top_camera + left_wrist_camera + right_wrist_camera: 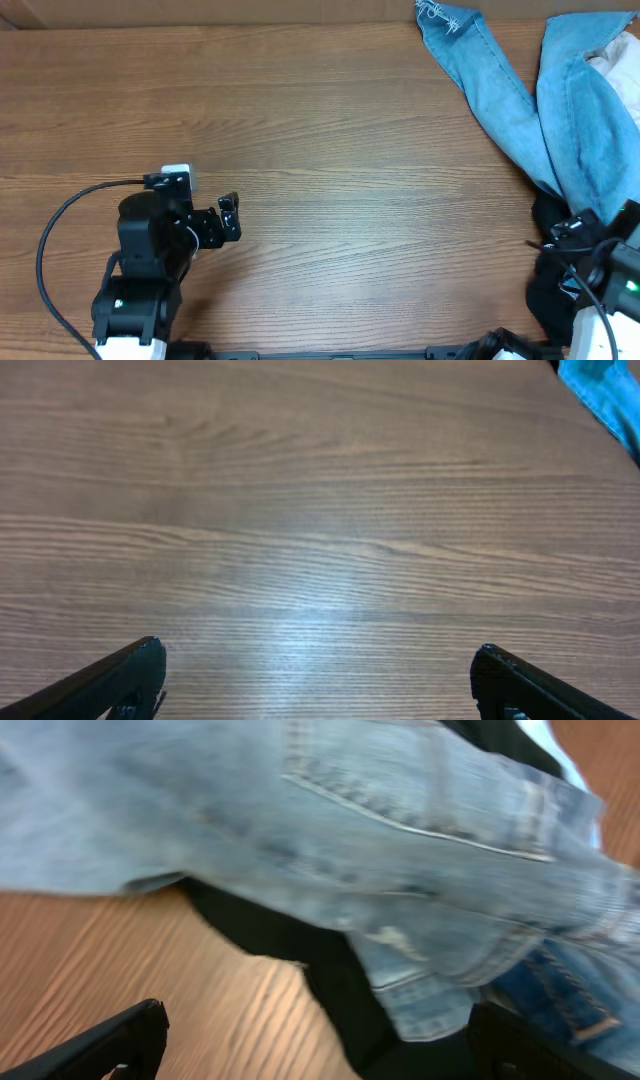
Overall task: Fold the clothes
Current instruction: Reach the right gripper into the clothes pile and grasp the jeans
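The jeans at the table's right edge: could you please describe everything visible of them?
The light blue denim jeans lie unfolded and rumpled at the far right of the wooden table. One leg runs toward the far edge, ending in a frayed hem; the other bunches against an off-white cloth. Stitched seams show close up. They rest partly on a black garment.

Jeans [505, 100] spill past the right edge, waist seemingly cropped.

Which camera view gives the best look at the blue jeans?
The overhead view: it shows the jeans on the table, both legs and a frayed hem, at the right side. The right wrist view gives only a blurred close-up of the denim lying over a black garment. The left wrist view catches just a blue corner.
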